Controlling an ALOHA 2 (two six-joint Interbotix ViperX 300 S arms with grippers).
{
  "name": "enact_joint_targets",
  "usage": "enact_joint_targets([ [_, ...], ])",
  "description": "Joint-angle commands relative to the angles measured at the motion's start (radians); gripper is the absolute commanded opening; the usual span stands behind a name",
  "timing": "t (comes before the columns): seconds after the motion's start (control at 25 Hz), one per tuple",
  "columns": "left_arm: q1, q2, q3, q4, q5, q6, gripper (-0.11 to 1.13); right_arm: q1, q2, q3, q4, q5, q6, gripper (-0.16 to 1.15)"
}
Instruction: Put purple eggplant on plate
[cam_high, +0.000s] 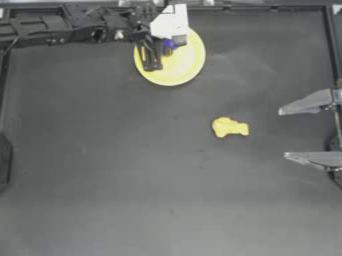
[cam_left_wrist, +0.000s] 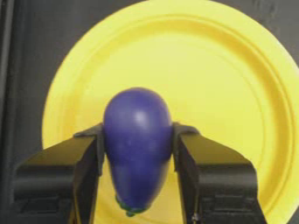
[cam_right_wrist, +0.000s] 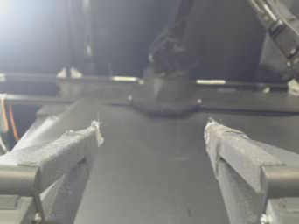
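Note:
The pale yellow plate (cam_high: 180, 62) lies at the back of the table, midway between left and right. My left gripper (cam_high: 155, 55) hangs over it, shut on the purple eggplant (cam_high: 168, 44). In the left wrist view the glossy eggplant (cam_left_wrist: 137, 144) is pinched between both dark jaws, its green tip toward the wrist, with the plate (cam_left_wrist: 234, 87) spread beneath it. My right gripper (cam_high: 286, 134) waits open at the right edge of the table, with nothing between its fingers (cam_right_wrist: 58, 153).
A small lumpy yellow item (cam_high: 230, 127) lies on the dark table right of centre, between the plate and the right gripper. The table's back rail (cam_high: 254, 7) runs just behind the plate.

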Motion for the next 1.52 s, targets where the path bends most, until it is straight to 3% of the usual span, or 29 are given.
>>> enact_joint_targets([
  [0.04,0.002,-0.026,-0.032,-0.002,0.003,0.008,0.33,0.002,0.009,-0.011,0.003,-0.008,0.0,1.01],
  [0.16,0.002,-0.02,-0.032,-0.003,0.008,0.006,0.36,0.002,0.009,-0.009,0.003,-0.008,0.0,1.01],
  [0.24,0.002,-0.02,-0.032,-0.003,0.008,0.006,0.46,0.002,0.008,-0.011,0.003,-0.008,0.0,1.01],
  [0.44,0.002,-0.012,-0.041,-0.02,0.009,0.003,0.94,0.002,0.003,-0.009,0.003,-0.008,0.0,1.01],
  [0.52,0.003,-0.009,-0.044,-0.035,0.015,0.005,1.07,0.0,0.0,-0.009,0.003,-0.008,0.0,1.01],
  [0.68,0.002,-0.009,-0.049,-0.037,0.026,0.005,1.0,0.002,0.0,-0.009,0.003,-0.008,0.0,1.01],
  [1.12,-0.002,-0.114,-0.04,-0.054,0.044,0.003,1.02,-0.003,0.0,-0.009,0.003,-0.008,0.0,1.01],
  [1.52,-0.072,-0.308,0.074,-0.092,0.043,0.005,1.02,-0.017,0.0,-0.009,0.003,-0.008,0.0,1.01],
])
